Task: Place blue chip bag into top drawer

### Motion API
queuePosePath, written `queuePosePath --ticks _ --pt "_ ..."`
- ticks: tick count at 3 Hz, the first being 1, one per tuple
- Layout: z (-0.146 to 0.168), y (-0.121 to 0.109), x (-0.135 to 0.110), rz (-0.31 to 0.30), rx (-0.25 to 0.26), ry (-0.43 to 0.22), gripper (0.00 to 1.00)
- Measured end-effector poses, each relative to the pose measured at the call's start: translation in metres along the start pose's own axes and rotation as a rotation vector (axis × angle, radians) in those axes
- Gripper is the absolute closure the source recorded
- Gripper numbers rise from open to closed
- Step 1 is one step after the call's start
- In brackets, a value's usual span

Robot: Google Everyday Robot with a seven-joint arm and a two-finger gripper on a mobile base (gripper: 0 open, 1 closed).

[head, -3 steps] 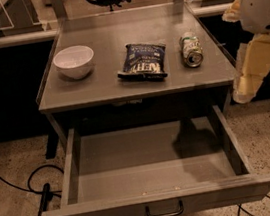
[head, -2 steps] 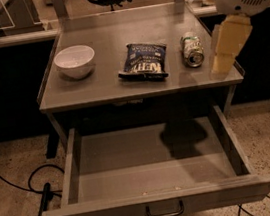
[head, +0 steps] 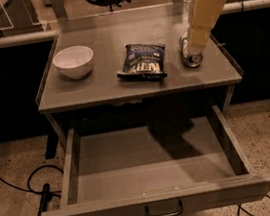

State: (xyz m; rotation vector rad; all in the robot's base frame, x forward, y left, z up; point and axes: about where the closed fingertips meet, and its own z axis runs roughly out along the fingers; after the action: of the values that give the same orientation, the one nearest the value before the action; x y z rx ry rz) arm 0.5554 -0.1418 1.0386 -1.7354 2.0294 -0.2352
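The blue chip bag (head: 142,61) lies flat in the middle of the grey table top (head: 111,85), navy with white lettering. The top drawer (head: 115,211) is pulled fully open below the table and holds nothing; its dark wire handle (head: 164,210) is at the front centre. My gripper (head: 199,32), cream-coloured, hangs from the arm at the top right, over the table's right side. It is to the right of the bag and apart from it, and it partly hides the drink can (head: 192,60).
A white bowl (head: 73,62) stands on the table's left side. Black cables (head: 37,195) lie on the speckled floor at the left. A rail and chair legs are behind the table.
The arm has swung left and back from beside the table's right edge to over the table top, and now stands above the drink can. Bag, bowl and drawer have not moved.
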Motion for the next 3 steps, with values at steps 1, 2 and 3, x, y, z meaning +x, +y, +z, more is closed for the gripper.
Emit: queuePosePath --ticks 1,2,3 --pt "0.008 -0.004 -0.007 0.007 0.004 -0.010 0.00" --pt "0.027 -0.023 -0.035 -0.013 0.034 -0.043 0.00" --pt "0.066 -0.050 -0.075 -0.032 0.026 -0.094 0.00"
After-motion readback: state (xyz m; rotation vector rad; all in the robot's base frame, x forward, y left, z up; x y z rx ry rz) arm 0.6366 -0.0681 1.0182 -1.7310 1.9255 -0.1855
